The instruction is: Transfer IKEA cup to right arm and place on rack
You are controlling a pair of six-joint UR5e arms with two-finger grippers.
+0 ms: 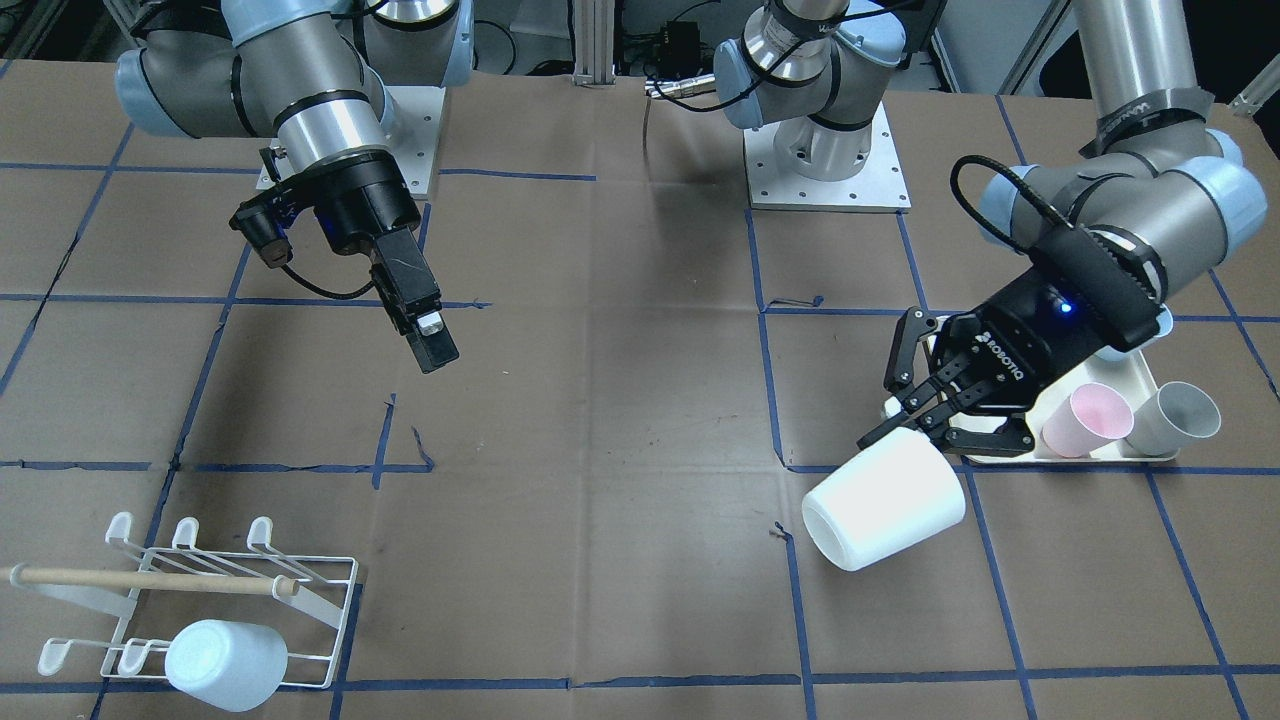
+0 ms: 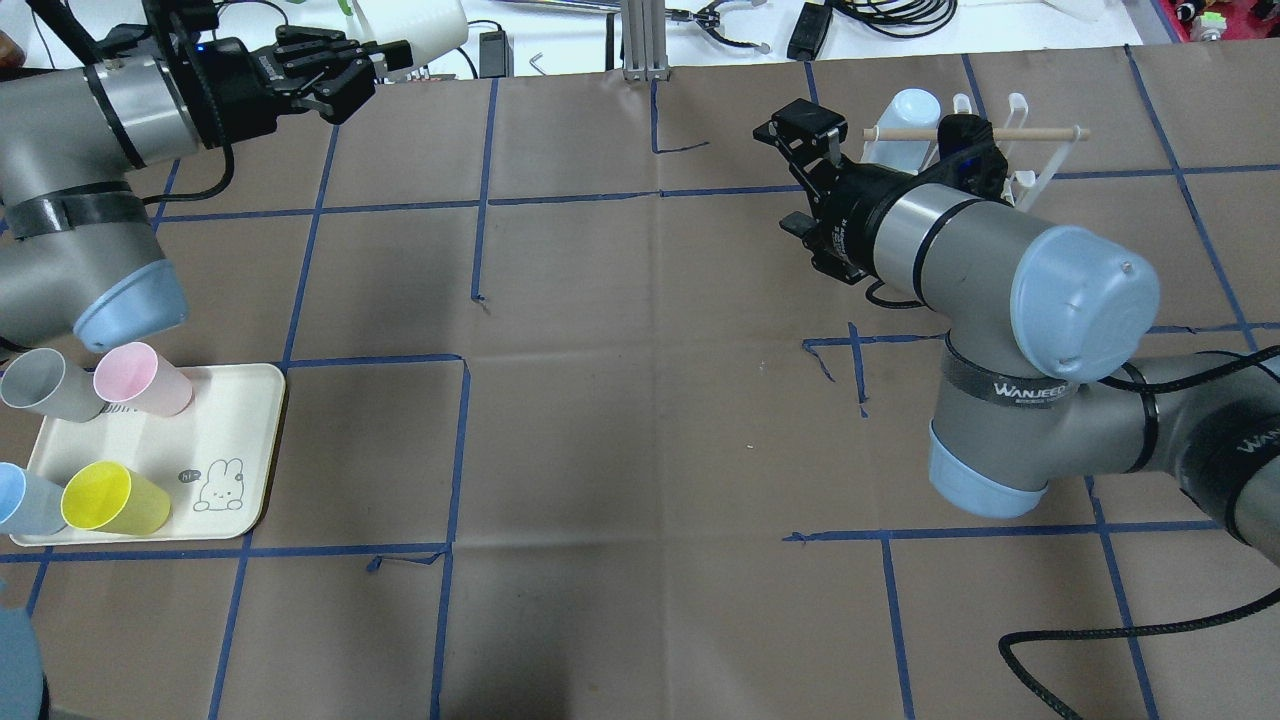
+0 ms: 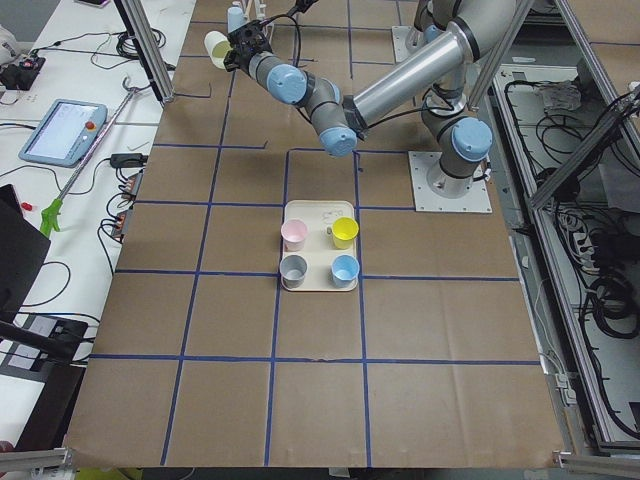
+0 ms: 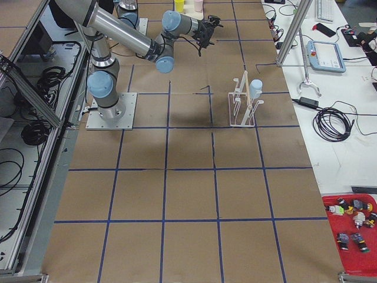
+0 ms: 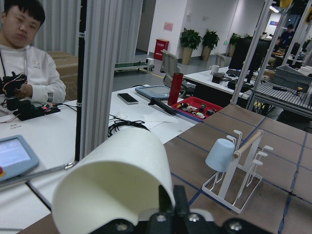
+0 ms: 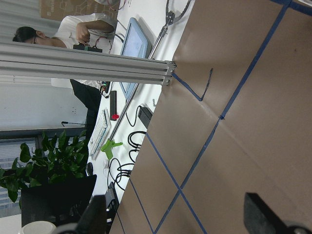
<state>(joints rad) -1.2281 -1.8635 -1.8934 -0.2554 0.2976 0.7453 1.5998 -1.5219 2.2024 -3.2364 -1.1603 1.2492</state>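
My left gripper (image 1: 930,438) is shut on a white IKEA cup (image 1: 885,510) and holds it on its side in the air, mouth turned toward the gripper. The cup also shows in the overhead view (image 2: 420,30) and fills the lower left part of the left wrist view (image 5: 117,180). The right arm's gripper (image 1: 435,350) is open and empty above the table, far from the cup; its fingers stand wide apart in the right wrist view (image 6: 178,214). The white wire rack (image 1: 200,590) with a wooden dowel (image 1: 150,580) stands in the table's right front part and holds a pale blue cup (image 1: 225,660).
A cream tray (image 2: 240,440) on the robot's left carries pink (image 2: 145,380), grey (image 2: 45,385), yellow (image 2: 110,500) and blue (image 2: 20,500) cups. Blue tape lines cross the brown table. An aluminium post (image 2: 640,40) stands at the far edge, with operators' desks beyond.
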